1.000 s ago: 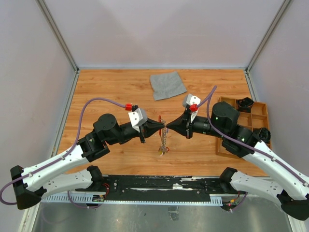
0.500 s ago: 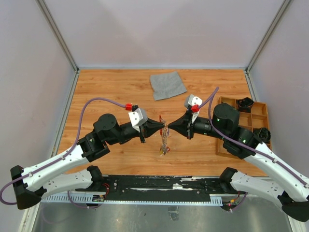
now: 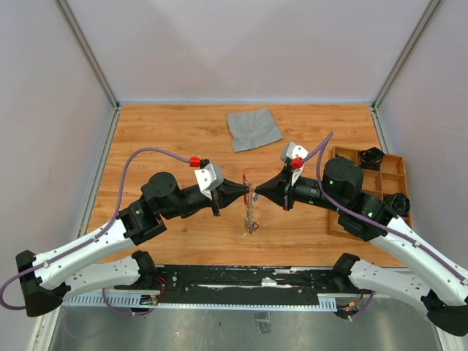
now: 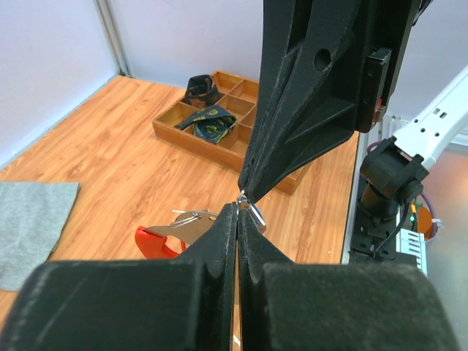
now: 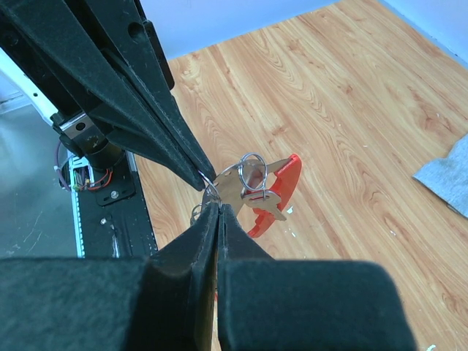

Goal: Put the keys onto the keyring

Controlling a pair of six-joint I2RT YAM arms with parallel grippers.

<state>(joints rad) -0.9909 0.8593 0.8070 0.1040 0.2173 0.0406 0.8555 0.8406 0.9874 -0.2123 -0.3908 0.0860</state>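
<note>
Both left gripper (image 3: 242,191) and right gripper (image 3: 258,194), shut tip-to-tip, pinch the thin silvery keyring (image 5: 285,183) and silvery metal key (image 5: 245,191); a misaligned pull could drop them.

The keyring (image 4: 155,239) seems half hidden behind the left fingers (image 4: 208,256).

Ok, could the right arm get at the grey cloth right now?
Probably not yet: the way to the grey cloth looks free, but the right pincer is shut on the keyring, meeting the left pincer.
</note>
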